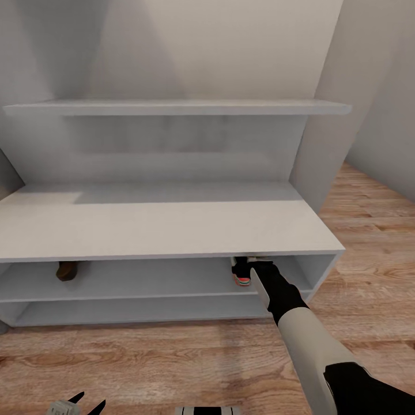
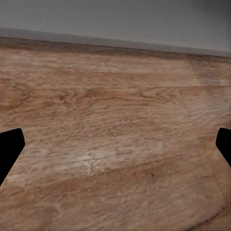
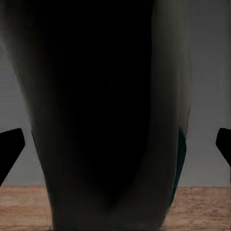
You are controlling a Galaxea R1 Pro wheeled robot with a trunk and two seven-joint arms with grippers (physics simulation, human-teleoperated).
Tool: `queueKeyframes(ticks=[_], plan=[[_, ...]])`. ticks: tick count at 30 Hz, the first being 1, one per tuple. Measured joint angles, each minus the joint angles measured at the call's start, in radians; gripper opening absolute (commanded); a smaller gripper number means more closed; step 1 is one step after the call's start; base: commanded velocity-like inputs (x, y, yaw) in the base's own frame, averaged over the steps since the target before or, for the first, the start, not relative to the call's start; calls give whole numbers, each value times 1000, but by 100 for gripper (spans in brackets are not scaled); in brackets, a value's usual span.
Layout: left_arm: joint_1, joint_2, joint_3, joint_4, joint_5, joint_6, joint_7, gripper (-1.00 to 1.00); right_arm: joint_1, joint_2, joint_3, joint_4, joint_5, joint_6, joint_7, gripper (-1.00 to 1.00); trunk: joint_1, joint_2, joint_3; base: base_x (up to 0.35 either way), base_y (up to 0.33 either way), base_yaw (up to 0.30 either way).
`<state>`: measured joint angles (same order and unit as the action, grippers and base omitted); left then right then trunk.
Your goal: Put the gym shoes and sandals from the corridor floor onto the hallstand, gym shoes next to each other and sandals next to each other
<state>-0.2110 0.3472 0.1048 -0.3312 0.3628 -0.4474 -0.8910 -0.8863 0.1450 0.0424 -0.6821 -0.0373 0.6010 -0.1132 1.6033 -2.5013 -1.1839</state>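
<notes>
The right arm (image 1: 288, 305) reaches under the counter of the rack (image 1: 173, 230) into the right end of its upper open shelf, where a gym shoe (image 1: 242, 275) sits with its red heel facing out. In the right wrist view that shoe (image 3: 110, 120) looms dark between widely spread jaws, a green stripe on its side. A brown sandal (image 1: 68, 270) lies at the left end of the same shelf. The left gripper (image 1: 86, 400) hangs low over the floor (image 2: 115, 144) in front of the rack, jaws spread, holding nothing.
</notes>
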Motion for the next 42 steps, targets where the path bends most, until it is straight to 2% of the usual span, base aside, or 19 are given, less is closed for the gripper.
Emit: queueKeyframes(ticks=[10,28,42], plan=[[0,1,1,0,0,0,0,100,0,0,-1,-1,0,0,0,100,0,0,0,-78,0,0],[0,1,2,0,0,0,0,100,0,0,-1,-1,0,0,0,100,1,0,0,-326,-3,0],[0,1,1,0,0,0,1,100,0,0,1,1,0,0,0,100,1,0,0,-319,-94,0]])
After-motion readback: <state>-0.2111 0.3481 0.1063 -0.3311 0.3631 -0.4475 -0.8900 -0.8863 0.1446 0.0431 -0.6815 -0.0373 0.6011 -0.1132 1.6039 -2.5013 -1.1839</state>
